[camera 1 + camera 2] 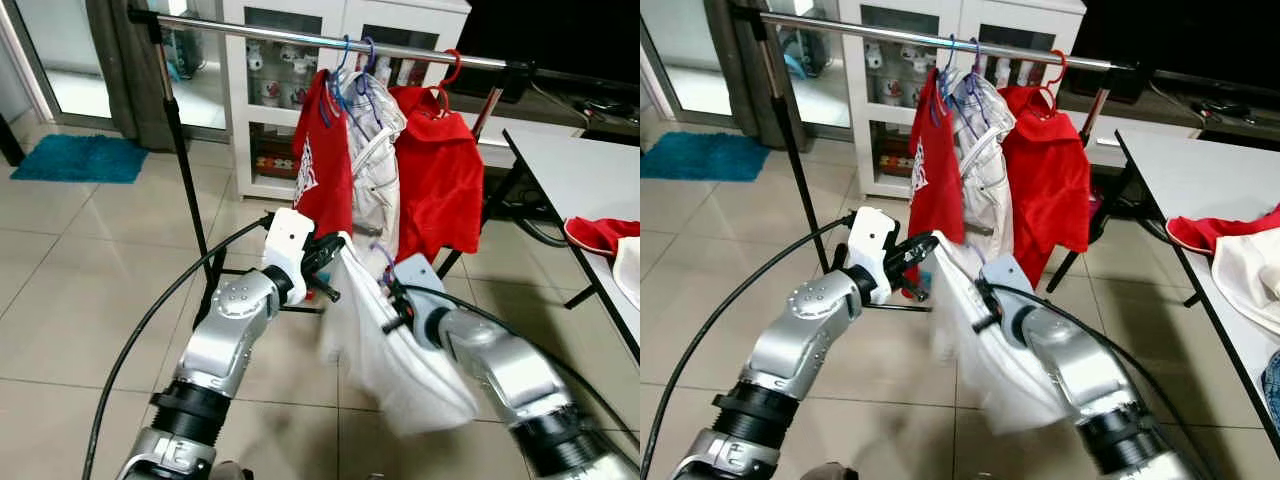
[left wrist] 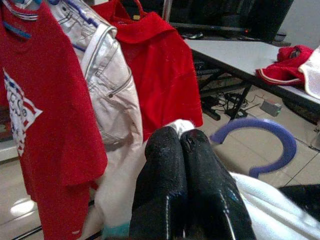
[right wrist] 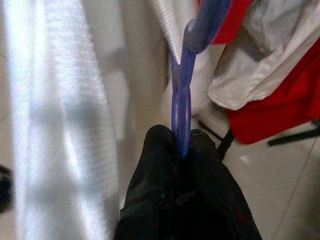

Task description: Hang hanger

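Note:
A white garment (image 1: 400, 370) hangs on a purple hanger (image 3: 181, 100) between my two arms, in front of the clothes rail (image 1: 300, 38). My left gripper (image 2: 180, 136) is shut on the garment's upper edge, with white cloth showing at its fingertips. The hanger's purple hook (image 2: 260, 137) curves just beyond them. Lower and to the right, my right gripper (image 3: 181, 145) is shut on the hanger's neck below the hook. Both grippers are well below the rail, near the hems of the hung clothes.
A red T-shirt (image 1: 325, 170), a white garment (image 1: 375, 160) and a red shirt (image 1: 440, 170) hang on the rail's right half. The rack's upright pole (image 1: 185, 170) stands at left. A grey table (image 1: 580, 170) with red cloth (image 1: 600, 232) is at right.

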Motion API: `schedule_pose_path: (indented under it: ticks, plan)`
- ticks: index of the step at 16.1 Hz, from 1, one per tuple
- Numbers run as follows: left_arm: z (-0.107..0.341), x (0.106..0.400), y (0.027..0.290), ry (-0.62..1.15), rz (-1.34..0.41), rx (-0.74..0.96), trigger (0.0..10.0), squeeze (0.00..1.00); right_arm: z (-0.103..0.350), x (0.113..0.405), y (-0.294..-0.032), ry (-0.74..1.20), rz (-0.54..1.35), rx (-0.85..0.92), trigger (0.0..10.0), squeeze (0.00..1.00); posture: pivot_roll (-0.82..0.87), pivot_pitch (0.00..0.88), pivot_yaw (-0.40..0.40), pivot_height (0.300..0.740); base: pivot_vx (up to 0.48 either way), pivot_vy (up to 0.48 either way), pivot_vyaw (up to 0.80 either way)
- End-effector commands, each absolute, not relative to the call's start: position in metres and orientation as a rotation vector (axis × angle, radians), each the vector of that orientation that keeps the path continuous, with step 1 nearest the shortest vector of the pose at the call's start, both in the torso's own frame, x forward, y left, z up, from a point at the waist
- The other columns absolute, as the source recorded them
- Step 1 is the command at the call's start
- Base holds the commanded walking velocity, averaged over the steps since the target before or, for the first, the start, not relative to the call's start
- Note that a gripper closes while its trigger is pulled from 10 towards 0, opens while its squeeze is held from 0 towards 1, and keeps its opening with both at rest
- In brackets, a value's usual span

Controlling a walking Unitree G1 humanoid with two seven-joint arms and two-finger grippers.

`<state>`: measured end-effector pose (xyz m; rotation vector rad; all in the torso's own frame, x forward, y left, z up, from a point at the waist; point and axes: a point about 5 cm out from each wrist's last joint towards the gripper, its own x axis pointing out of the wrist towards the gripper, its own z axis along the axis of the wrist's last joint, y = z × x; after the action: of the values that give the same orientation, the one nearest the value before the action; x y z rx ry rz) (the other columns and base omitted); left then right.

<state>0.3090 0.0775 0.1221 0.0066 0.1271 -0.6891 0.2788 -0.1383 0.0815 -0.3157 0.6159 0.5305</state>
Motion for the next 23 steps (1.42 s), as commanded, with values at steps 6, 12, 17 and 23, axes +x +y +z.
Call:
schedule_pose_path:
  ticks: [6,12,17,23]
  plan:
    - [0.128,0.323,0.092,0.117,-0.550,0.056,0.0,0.00,0.097,0.281,-0.172,0.636,0.516,-0.419,10.0,0.00,-0.14,0.000,-0.089,0.740,0.000,0.000,0.00]
    - [0.122,0.309,0.073,0.160,-0.717,0.013,0.0,0.00,0.142,0.326,-0.164,0.270,0.044,-0.162,10.0,0.00,-0.13,0.000,-0.093,0.740,0.000,0.000,0.00]
    - [0.130,0.308,0.067,0.128,-0.742,-0.071,0.0,0.00,0.117,0.324,-0.147,0.363,0.080,-0.158,10.0,0.00,-0.13,0.000,-0.099,0.740,0.000,0.000,0.00]
    - [0.126,0.307,0.067,0.160,-0.758,-0.038,0.0,0.00,0.144,0.331,-0.160,0.164,0.005,-0.017,10.0,0.00,-0.14,0.000,-0.094,0.740,0.000,0.000,0.00]
